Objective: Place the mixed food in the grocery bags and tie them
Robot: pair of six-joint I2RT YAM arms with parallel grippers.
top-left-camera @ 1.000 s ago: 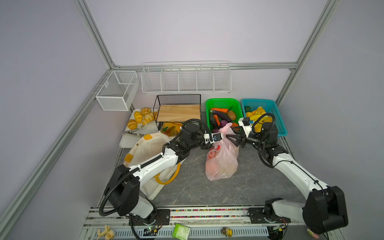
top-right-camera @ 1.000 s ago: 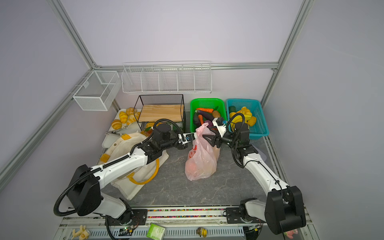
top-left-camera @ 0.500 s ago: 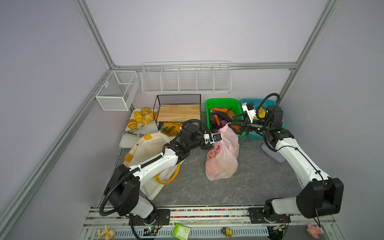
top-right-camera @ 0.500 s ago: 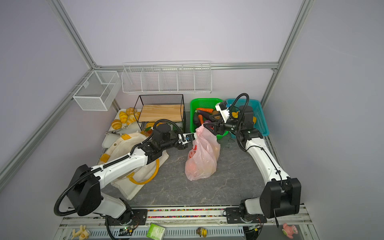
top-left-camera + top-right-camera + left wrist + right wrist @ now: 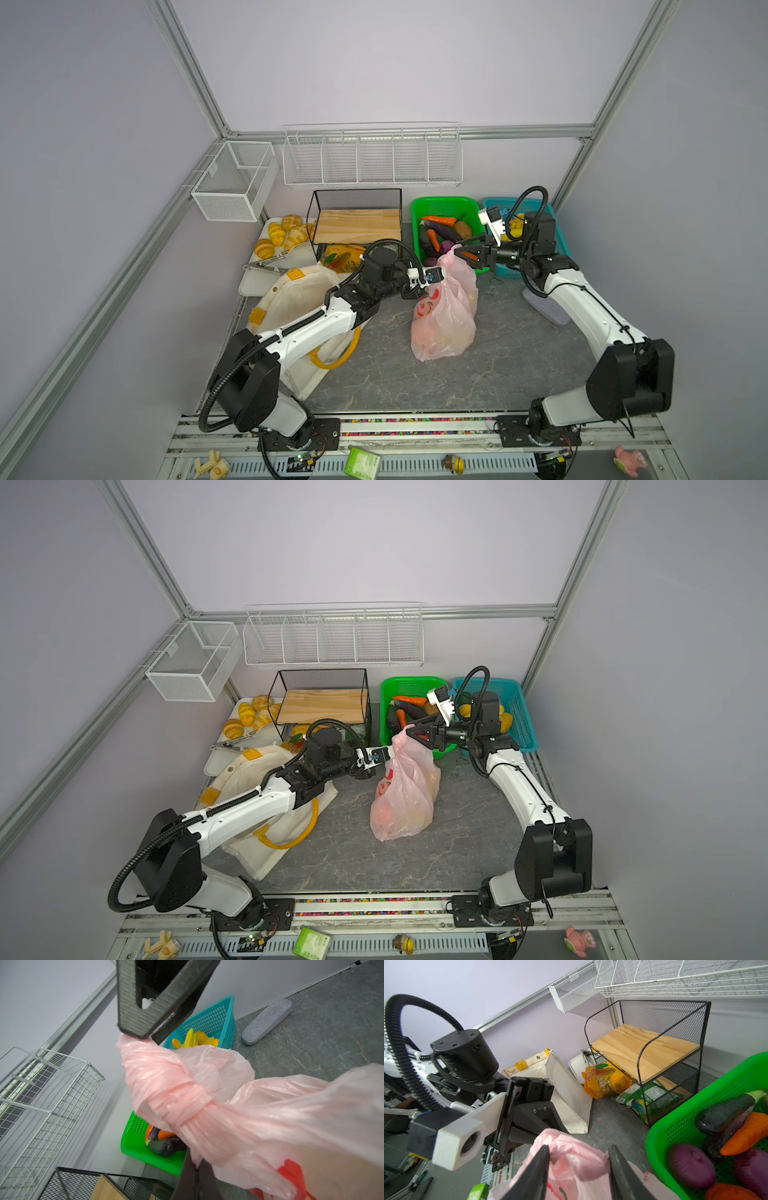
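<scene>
Pink plastic bag [image 5: 444, 320] stands near the middle of the bench [image 5: 498, 374], a little toward the back edge. Its base is on the grey surface and its top rises just in front of the green basket [image 5: 444, 200]. Through the thin film we make out pale orange and yellow shapes low in the bag, too blurred to name, and a red print on the side that faces the left arm. In the left wrist view we see its handles wound round each other into a thick twist [image 5: 195, 1105] above the body of the bag.

The left gripper [image 5: 417, 291] extends from the left side of the bench and meets the bag high on its side. In its own wrist view the fingers [image 5: 187, 1178] are pressed together with pink film pinched between them. The right gripper [image 5: 578, 1147] extends from the front right corner, past the front rim of the green basket, to the topmost loop of the bag. Its fingers [image 5: 537, 1169] stand apart with a bunch of film between them, and we cannot tell whether they squeeze it.

The canvas tote [image 5: 297, 299] lies along the left edge of the bench, mouth open and partly under the left arm, apart from the pink bag. We cannot see what it holds. The blue basket [image 5: 521, 725] sits in the back right corner beside the green one.
</scene>
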